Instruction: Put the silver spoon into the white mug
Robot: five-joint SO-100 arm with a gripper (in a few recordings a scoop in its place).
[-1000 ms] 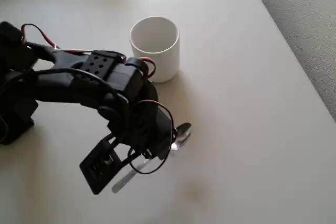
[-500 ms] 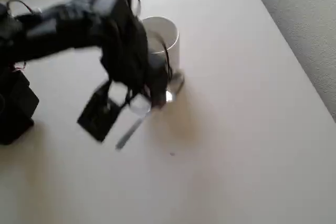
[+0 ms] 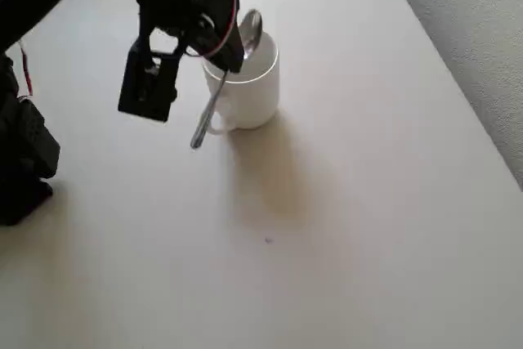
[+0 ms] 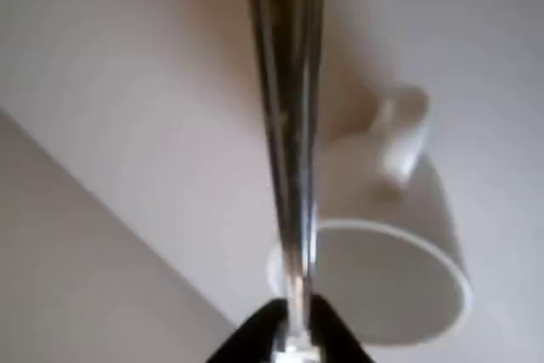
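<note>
Overhead view: the hand (image 3: pixel 231 48) was closed on the silver spoon (image 3: pixel 214 97), holding it aslant above the white mug (image 3: pixel 245 91). The spoon's bowl hung over the mug's opening; its handle trailed past the mug's left rim, above the desk (image 3: pixel 351 202). The wrist view showed dark fingertips (image 4: pixel 259 333) pinching the spoon's stem (image 4: pixel 289 167).

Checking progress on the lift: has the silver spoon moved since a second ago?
Yes. The silver spoon went from the table up-picture to over the white mug.
</note>
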